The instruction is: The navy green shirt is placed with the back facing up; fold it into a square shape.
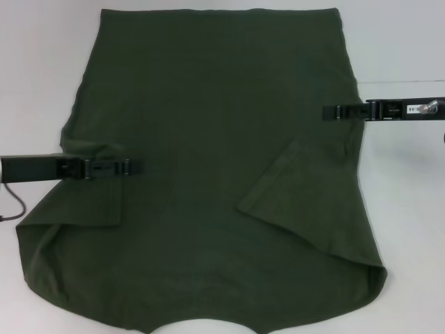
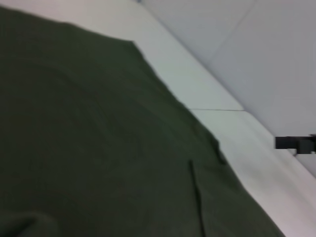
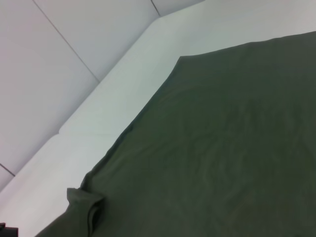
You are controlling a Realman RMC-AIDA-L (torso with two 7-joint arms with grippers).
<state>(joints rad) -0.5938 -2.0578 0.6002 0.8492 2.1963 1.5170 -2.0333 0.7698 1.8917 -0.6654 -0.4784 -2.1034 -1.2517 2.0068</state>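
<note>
Both arms [image 1: 31, 168] are slim black bars, the right arm [image 1: 407, 110] labelled white.

Soft matt olive-green cotton shirt [image 1: 208, 174] filling the centre, faintly creased, smooth pale matt table [image 1: 403, 42] at upper right, black hard-looking gripper [image 1: 332, 112] at right edge

Head cam looks pretty much straight down on the whole navy green shirt [image 1: 215, 174] on the white table [image 1: 410, 229]. Both wrist cams sit low and close, skimming across the same cloth toward the table's far edge and the wall.
</note>
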